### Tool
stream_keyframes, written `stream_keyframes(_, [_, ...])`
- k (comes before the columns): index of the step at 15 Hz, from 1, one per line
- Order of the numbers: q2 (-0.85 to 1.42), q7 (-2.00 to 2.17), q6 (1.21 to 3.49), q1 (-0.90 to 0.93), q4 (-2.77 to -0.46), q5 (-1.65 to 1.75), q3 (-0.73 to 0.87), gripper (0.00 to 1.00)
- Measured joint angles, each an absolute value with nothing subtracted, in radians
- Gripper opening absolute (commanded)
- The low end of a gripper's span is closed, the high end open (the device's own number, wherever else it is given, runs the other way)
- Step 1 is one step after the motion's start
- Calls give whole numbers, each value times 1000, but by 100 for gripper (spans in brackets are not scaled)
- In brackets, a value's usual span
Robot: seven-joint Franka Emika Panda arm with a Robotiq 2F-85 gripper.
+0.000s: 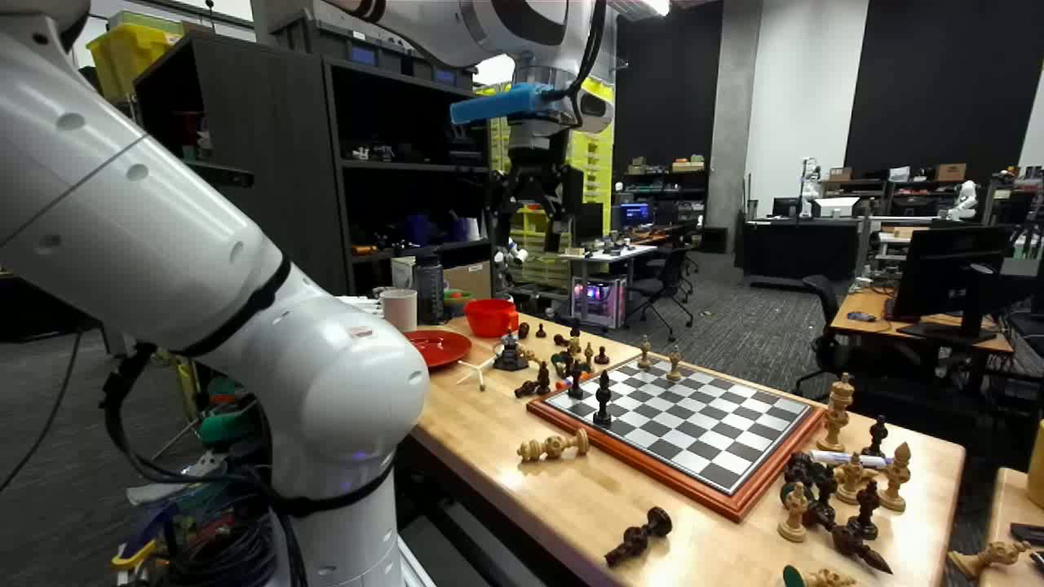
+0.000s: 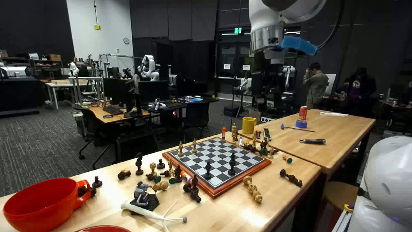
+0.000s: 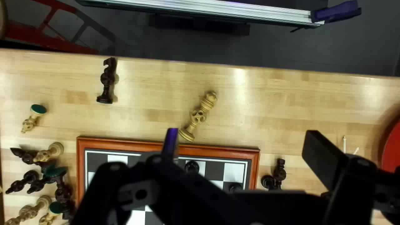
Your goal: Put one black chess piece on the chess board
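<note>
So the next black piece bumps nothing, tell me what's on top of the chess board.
On the chess board stand two dark pieces and two light pieces, all upright. The spots beneath their bases are covered from sight.

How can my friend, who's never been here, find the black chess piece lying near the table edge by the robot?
Find the big checkered chess board on the wooden table. On the side facing the robot arm, two pieces lie directly between board and table edge: the pale piece beside the board, the black piece close to the edge. Yours is the dark one, touching no other piece.
</note>
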State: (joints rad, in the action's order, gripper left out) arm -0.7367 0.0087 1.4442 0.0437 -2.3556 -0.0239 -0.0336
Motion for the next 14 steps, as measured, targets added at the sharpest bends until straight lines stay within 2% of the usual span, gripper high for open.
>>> stream_keyframes(7, [-735,8,1453,44,-2355,-24,-35,100])
stream_keyframes(14, [-558,-9,1715,111,-2338,-21,-122,100])
